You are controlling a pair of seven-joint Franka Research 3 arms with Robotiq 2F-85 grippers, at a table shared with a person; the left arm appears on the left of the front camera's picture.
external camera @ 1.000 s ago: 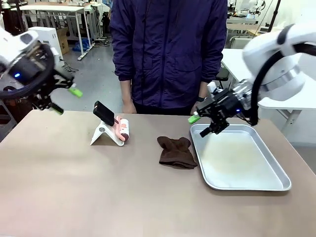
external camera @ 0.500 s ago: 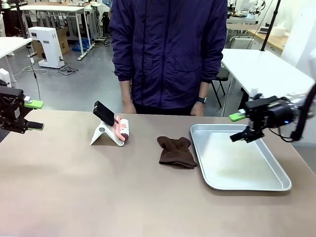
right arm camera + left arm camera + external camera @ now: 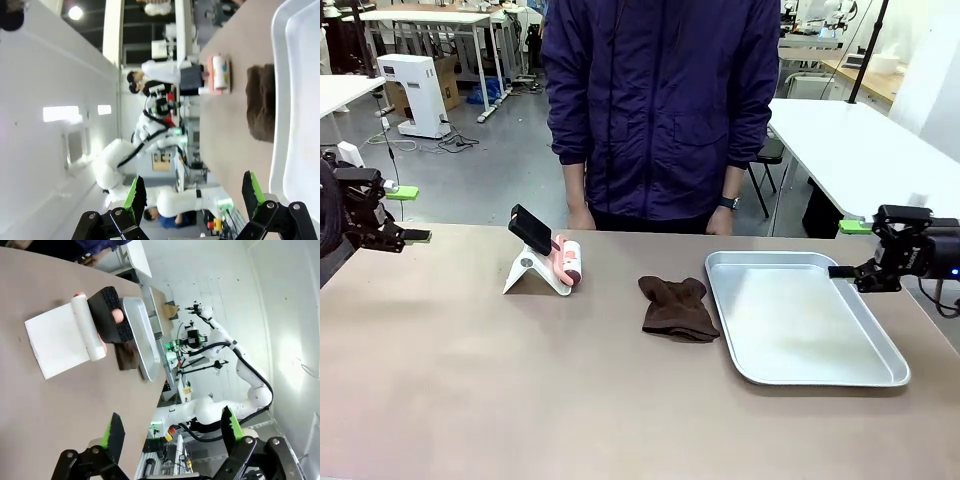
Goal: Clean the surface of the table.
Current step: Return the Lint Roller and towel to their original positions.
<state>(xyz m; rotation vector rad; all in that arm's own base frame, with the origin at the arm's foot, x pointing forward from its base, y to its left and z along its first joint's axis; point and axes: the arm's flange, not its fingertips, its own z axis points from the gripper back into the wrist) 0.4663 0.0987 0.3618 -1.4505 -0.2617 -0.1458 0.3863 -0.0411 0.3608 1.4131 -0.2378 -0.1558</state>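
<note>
The table [image 3: 520,390] has a wide brownish-tan top. A crumpled brown cloth [image 3: 677,308] lies near its middle, also seen as the cloth [image 3: 262,102] in the right wrist view. A black object and a pink-and-white roller [image 3: 567,260] lean on a white stand [image 3: 525,272] at the back left, and the roller [image 3: 90,327] faces my left wrist camera. My left gripper [image 3: 410,214] hovers open at the table's left edge, holding nothing. Just right of the tray, my right gripper [image 3: 845,249] is open too. Both pairs of fingers [image 3: 114,432] [image 3: 136,192] stand wide apart.
A silver metal tray [image 3: 860,375] lies bare on the table's right side, its left rim close to the cloth. A person in a dark blue jacket [image 3: 660,100] stands at the far edge, hands resting by the table. White-topped tables stand behind.
The right gripper has moved from over the tray's far left corner out past its right side. The left gripper has dropped from its raised spot to the table's left edge. Both stayed open.
</note>
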